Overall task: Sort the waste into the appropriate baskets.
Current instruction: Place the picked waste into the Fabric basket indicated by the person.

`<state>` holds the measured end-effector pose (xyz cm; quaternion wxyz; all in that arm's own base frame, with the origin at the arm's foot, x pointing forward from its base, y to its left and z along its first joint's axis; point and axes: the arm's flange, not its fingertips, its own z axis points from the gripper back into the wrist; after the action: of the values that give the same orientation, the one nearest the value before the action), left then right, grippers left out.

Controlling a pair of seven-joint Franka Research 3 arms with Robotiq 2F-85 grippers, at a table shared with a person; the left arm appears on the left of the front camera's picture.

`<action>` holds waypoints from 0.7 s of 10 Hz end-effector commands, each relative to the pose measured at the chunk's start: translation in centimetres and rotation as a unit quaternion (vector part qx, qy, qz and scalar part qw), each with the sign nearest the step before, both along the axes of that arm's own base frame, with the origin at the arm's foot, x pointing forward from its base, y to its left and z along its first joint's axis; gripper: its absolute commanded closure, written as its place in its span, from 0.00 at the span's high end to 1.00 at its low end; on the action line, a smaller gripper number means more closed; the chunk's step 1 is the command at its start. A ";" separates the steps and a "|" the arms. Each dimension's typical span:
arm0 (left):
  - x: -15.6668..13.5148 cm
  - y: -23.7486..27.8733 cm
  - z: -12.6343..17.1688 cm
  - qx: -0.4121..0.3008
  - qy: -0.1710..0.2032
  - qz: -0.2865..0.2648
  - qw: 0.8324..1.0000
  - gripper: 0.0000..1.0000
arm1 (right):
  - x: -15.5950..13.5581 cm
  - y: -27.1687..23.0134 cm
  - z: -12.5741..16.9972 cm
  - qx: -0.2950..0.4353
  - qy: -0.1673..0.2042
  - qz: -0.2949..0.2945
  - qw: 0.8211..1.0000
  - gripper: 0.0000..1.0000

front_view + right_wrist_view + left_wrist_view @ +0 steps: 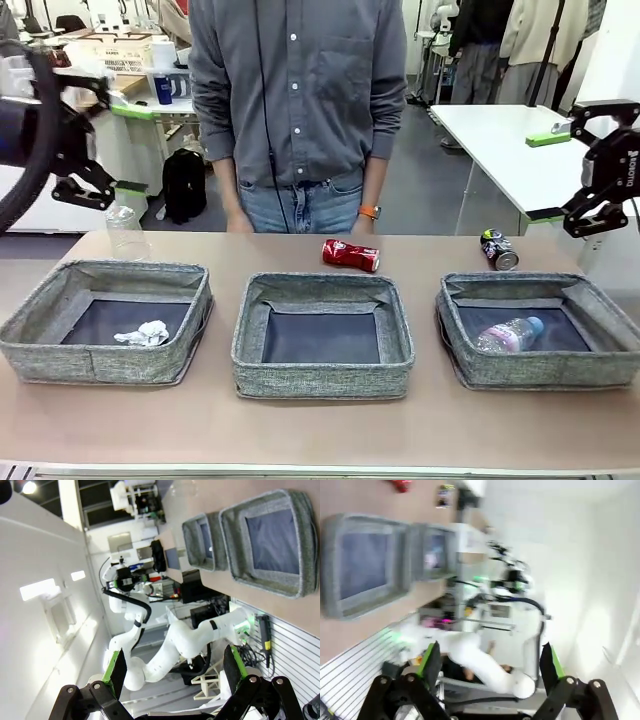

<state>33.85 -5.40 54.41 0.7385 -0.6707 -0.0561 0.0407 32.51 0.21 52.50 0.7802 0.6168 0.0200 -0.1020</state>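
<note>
Grey woven-fabric bins stand three in a row on the tan bench (320,430). A ball of crumpled white paper (143,333) lies in the left basket (100,362), toward its front. The middle basket (322,378) has its dark grey bottom in full view. The right basket (545,368) holds a clear plastic bottle with a blue cap (509,335), lying on its side.

Three pieces of waste rest on the bench behind the baskets. A clear plastic cup (125,232) stands behind the left basket, a red crushed can (351,255) lies just behind the middle one, and a dark black-silver crushed can (499,249) lies just behind the right one. A person (300,100) in a grey shirt and jeans stands at the far edge, arms down, with an orange wristband (369,211).

Both arms are held above the bench at its outer ends, well apart from the waste. The left hand (108,145) is spread wide with nothing between its green pads (427,660); its wrist view is blurred. The right hand (560,165) is likewise spread wide and carries nothing.
</note>
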 end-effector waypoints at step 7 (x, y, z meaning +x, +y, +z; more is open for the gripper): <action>0.0 0.0 0.0 0.000 0.000 0.000 1.000 1.00 | 0.0 0.1 0.6 0.007 0.010 -0.005 1.000 1.00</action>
<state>33.94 -5.10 54.08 0.7469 -0.6613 -0.0544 0.0434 32.52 0.22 52.52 0.7804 0.6166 0.0200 -0.1020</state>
